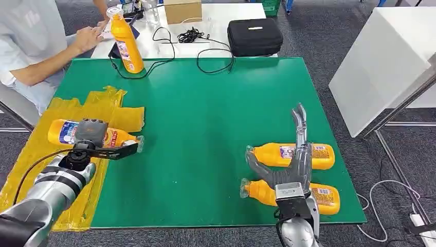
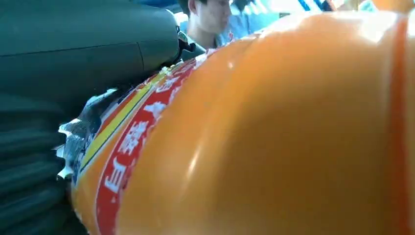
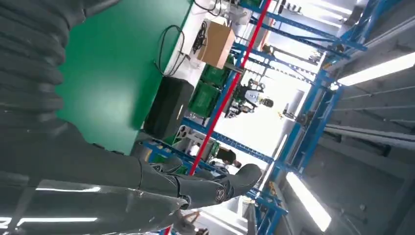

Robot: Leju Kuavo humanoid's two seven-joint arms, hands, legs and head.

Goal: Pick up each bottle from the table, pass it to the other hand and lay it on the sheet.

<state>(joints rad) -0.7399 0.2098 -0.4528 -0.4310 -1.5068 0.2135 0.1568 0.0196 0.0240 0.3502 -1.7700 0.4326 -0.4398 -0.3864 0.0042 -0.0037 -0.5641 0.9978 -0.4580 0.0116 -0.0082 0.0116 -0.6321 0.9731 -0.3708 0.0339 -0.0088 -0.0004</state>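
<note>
Orange bottle is below open left hand fingers over yellow sheet; right hand fingers are released, spread above two lying bottles.

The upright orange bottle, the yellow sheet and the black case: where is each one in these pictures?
upright orange bottle (image 1: 127, 43): head view, on the middle of its body.
yellow sheet (image 1: 105, 105): head view, on a bare part near its far edge.
black case (image 1: 254, 36): head view, on its top face.
</note>
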